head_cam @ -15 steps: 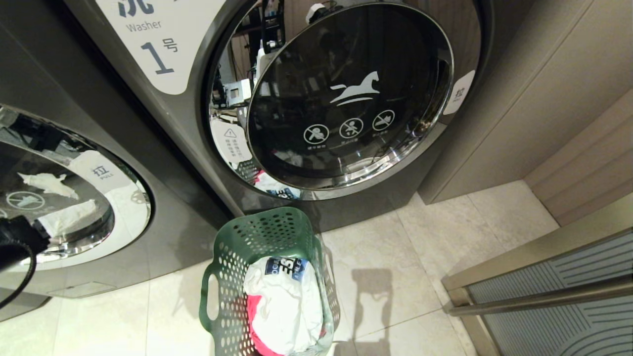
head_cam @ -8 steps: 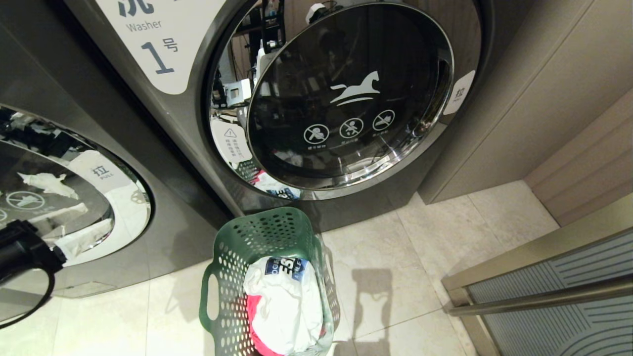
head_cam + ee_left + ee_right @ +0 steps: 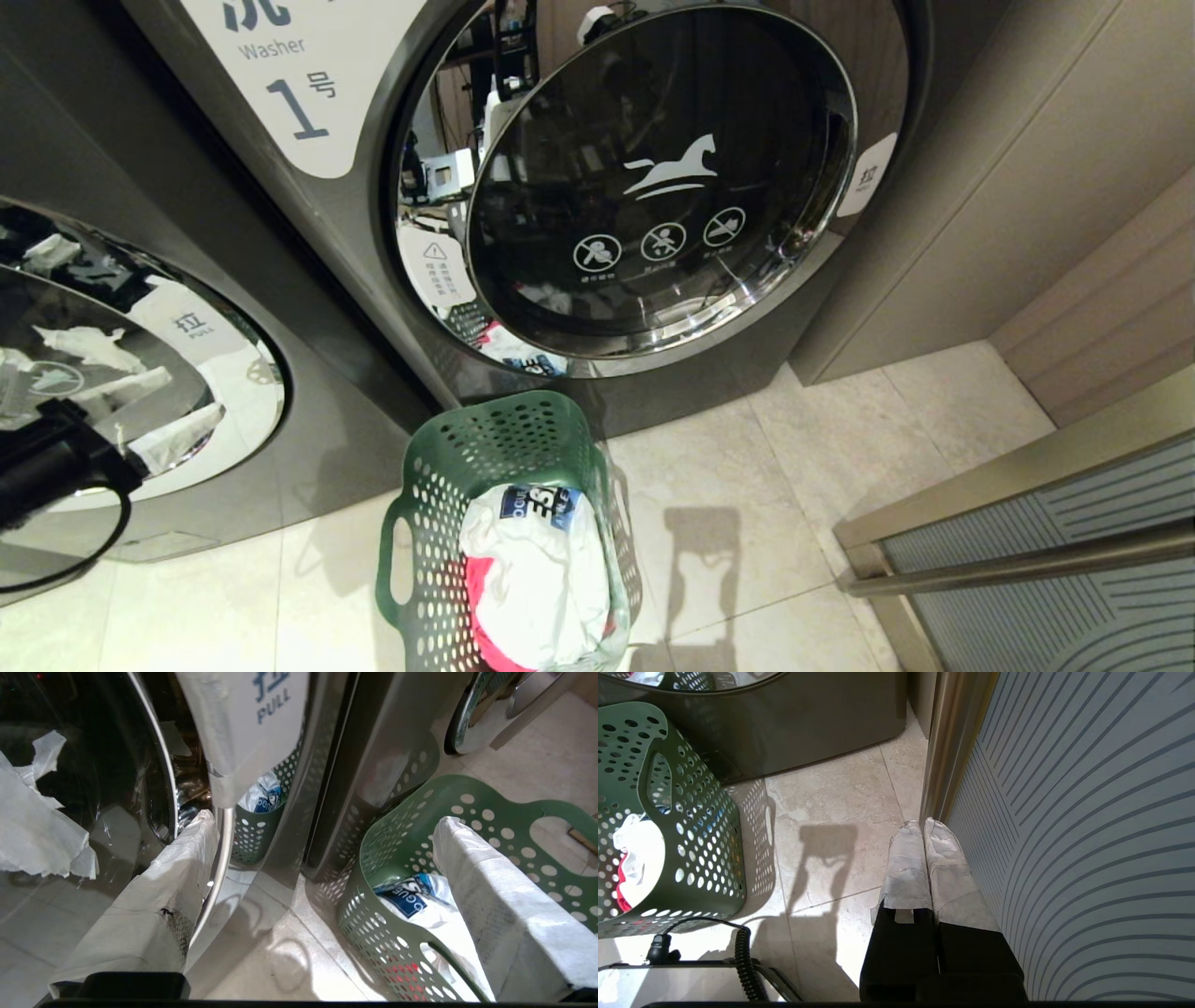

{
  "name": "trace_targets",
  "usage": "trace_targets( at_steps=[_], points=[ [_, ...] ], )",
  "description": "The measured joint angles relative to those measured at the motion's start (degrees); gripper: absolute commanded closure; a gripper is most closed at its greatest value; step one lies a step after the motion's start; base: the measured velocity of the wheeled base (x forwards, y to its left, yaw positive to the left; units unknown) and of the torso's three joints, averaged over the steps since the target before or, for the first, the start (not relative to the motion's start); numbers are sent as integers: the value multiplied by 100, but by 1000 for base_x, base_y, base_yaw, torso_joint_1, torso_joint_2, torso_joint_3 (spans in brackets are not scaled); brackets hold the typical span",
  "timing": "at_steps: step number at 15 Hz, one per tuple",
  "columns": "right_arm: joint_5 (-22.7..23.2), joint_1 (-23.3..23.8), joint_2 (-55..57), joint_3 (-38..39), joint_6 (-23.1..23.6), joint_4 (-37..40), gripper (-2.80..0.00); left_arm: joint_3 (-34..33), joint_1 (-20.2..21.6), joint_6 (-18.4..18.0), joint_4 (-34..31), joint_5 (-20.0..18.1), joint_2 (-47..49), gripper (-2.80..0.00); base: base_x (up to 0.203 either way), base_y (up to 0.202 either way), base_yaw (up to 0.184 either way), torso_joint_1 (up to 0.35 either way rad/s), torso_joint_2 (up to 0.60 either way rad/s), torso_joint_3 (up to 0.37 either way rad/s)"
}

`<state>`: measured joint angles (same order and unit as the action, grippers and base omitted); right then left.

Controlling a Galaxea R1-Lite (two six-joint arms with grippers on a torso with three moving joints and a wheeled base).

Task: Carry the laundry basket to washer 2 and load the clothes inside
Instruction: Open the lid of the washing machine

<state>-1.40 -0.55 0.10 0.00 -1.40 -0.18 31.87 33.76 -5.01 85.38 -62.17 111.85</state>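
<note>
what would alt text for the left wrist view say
The left tool, open, hovers between a grey washer's chrome-rimmed door and the green laundry basket on the tiled floor. A white PULL tab hangs on the door, and the clothes lie in the basket.

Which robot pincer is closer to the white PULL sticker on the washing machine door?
The left. The left pincer hangs open right beneath the PULL sticker, one finger by the door rim. The right pincer is shut beside the striped panel, away from it.
</note>
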Motion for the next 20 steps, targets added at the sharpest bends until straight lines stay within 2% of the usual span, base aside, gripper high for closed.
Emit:
trace_targets(
  at_steps=[2,10,13,20],
  points=[
    [0,0,0,0,0,0,0,285,0,203,12,-54,124,-280,0,0,0,0,0,0],
    [0,0,0,0,0,2,0,1285,-34,239,53,-101,723,-280,0,0,0,0,0,0],
    [0,2,0,0,0,0,0,1540,-144,416,45,-105,862,-280,0,0,0,0,0,0],
    [0,0,0,0,0,1,0,2047,-462,468,32,-56,1070,-280,0,0,0,0,0,0]
  ],
)
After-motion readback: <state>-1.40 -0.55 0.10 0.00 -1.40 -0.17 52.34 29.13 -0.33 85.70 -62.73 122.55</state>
